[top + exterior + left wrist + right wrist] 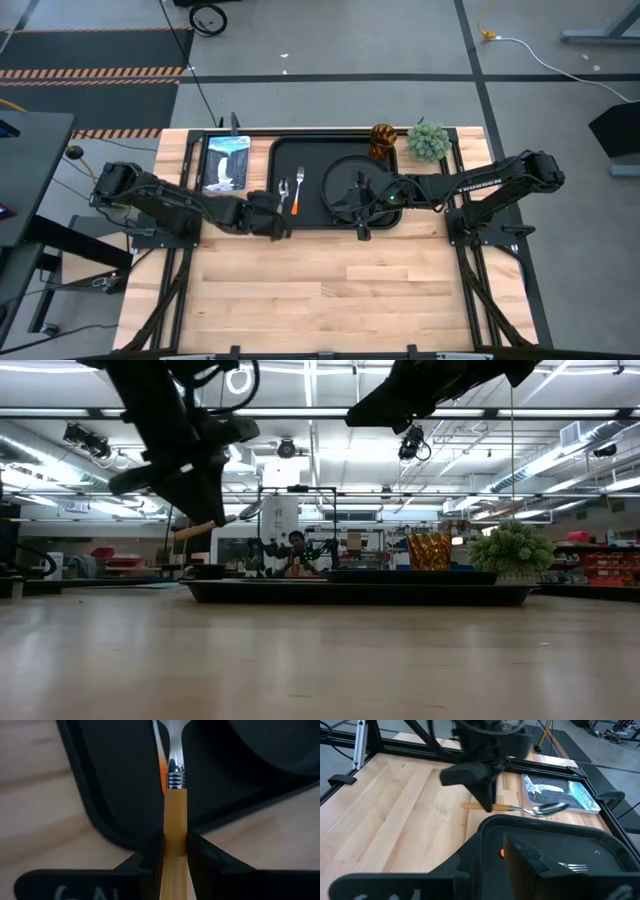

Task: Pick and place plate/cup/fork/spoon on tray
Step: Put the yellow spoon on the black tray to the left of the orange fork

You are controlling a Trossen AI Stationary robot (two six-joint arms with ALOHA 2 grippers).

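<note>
1. While the left arm reaches in from the counter's left side, its left hand (pixel 268 213) grips the spoon (pixel 284 190) by the orange handle, fingers closed on the shaft, and holds it above the tray (pixel 285 160) at the tray's left front corner.
2. Seen from the left wrist, the spoon's long axis runs straight out ahead of the hand, silver neck and bowl leading, handle trailing between the fingers (pixel 200 852); the bowl already overhangs the tray floor while the handle sits over the rim.
3. Just right of the spoon, the fork (pixel 298 189) lies on the tray floor roughly parallel to it, tines away from the counter's front, so the free strip for the spoon looks narrow.
4. Farther right, the plate (pixel 350 180) rests inside the tray, and the right hand (pixel 362 208) hovers over its near side; that hand is part open.
5. At the tray's far right corner stands the cup (pixel 383 138), with a small green plant (pixel 428 141) beside it on the counter.
6. Judged from this layout, the left arm alone is placed to finish the job: a lowering along the handle's own line and a release.
</note>
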